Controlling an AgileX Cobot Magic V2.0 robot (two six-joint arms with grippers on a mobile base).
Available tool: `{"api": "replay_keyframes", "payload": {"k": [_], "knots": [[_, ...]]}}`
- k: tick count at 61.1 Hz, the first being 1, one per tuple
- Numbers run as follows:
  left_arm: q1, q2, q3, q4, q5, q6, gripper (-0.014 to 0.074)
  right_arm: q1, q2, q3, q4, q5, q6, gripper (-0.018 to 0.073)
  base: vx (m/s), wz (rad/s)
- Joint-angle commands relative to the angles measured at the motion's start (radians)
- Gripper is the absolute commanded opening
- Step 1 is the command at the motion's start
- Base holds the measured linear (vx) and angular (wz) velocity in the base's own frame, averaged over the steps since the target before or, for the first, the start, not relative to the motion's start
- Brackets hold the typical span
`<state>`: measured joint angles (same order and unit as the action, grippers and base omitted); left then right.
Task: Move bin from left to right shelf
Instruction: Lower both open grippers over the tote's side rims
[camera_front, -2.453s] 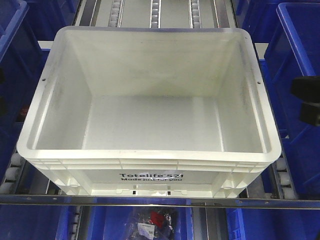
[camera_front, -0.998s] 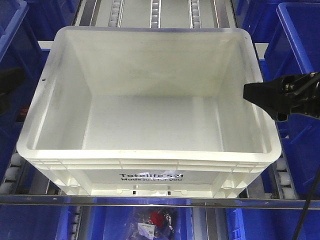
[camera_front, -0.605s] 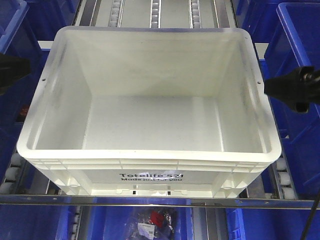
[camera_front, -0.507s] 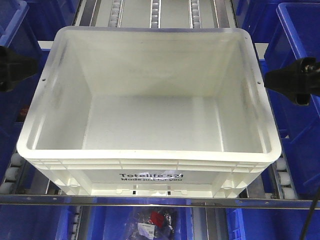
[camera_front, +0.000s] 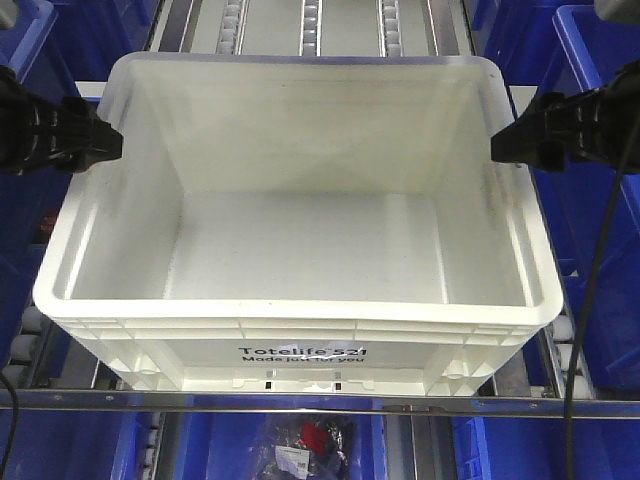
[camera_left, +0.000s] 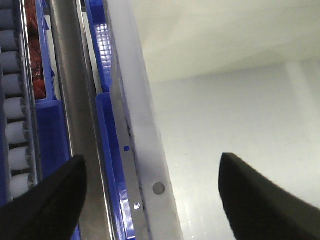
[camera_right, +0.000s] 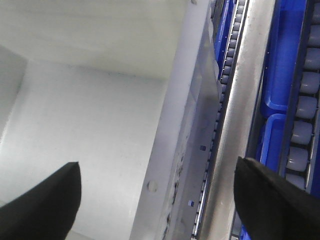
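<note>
Left wrist-mounted: left hand (camera_left: 151, 160) spread wide, one finger on each side of the bin's (camera_left: 145, 130) left wall, clear of it. Right hand (camera_right: 157, 165) likewise spread astride the right wall. The bin sits on the roller shelf (camera_front: 310, 20) behind the silver front bar (camera_front: 300, 403), with blue bins (camera_front: 590, 200) alongside.

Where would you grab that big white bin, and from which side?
Grip the bin by its side walls at the rim, from above: left pincer on one, right pincer on the other. It is too wide for one; thin upright walls fit between open fingers.
</note>
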<state>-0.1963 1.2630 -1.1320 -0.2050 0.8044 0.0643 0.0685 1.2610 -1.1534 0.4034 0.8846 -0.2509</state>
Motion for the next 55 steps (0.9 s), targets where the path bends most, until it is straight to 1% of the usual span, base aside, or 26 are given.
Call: {"api": "replay_keyframes", "payload": {"k": [1,31,38,55], "knots": [[-0.005,-0.008,-0.035,-0.014,-0.049,-0.009,0.0526,-0.002,0.009,-0.047,0.021,-0.029,-0.006,0.0593,0.00,0.00],[-0.006,0.063,-0.035,-0.015,-0.043,-0.008,0.0526,-0.002,0.091,-0.047,0.021,-0.041,-0.010,0.0593,0.00,0.00],[-0.006,0.086,-0.035,-0.015,-0.024,-0.008,0.0526,-0.002,0.106,-0.047,0.021,-0.042,-0.010,0.0593,0.00,0.00],[-0.006,0.095,-0.035,-0.014,-0.016,-0.008,0.0526,-0.002,0.124,-0.047,0.023,-0.048,-0.013,0.0593,0.00,0.00]]}}
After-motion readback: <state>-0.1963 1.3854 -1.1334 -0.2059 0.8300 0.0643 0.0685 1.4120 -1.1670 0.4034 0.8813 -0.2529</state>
